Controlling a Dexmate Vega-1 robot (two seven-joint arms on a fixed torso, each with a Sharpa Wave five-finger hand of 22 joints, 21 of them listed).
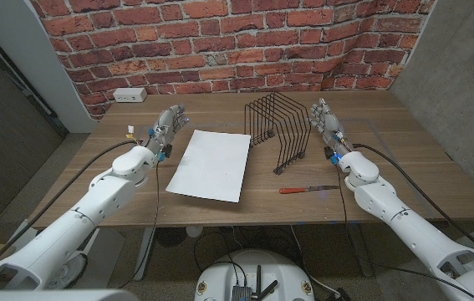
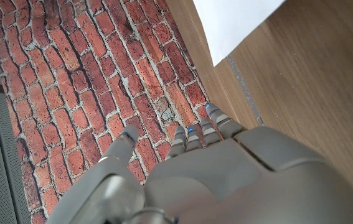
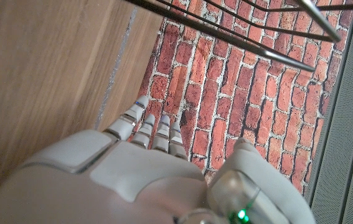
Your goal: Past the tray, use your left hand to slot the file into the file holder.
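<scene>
A white file (image 1: pixel 211 165) lies flat on the wooden table (image 1: pixel 412 159), its near edge just short of the table's front. A black wire file holder (image 1: pixel 277 125) stands upright just right of it, its slots empty. My left hand (image 1: pixel 168 127) is at the file's left, fingers apart and pointing toward the brick wall, holding nothing. In the left wrist view the left hand (image 2: pixel 226 174) reaches along the table with the file's corner (image 2: pixel 235 25) off to one side. My right hand (image 1: pixel 328 125) stands right of the holder, open too; the holder's wires (image 3: pixel 269 37) show beyond the right hand (image 3: pixel 145 168).
A red-handled tool (image 1: pixel 308 190) lies near the table's front edge, right of the file. A brick wall (image 1: pixel 220 42) with a white socket strip (image 1: pixel 129 95) runs behind the table. A grey concrete wall (image 1: pixel 462 67) closes the right side.
</scene>
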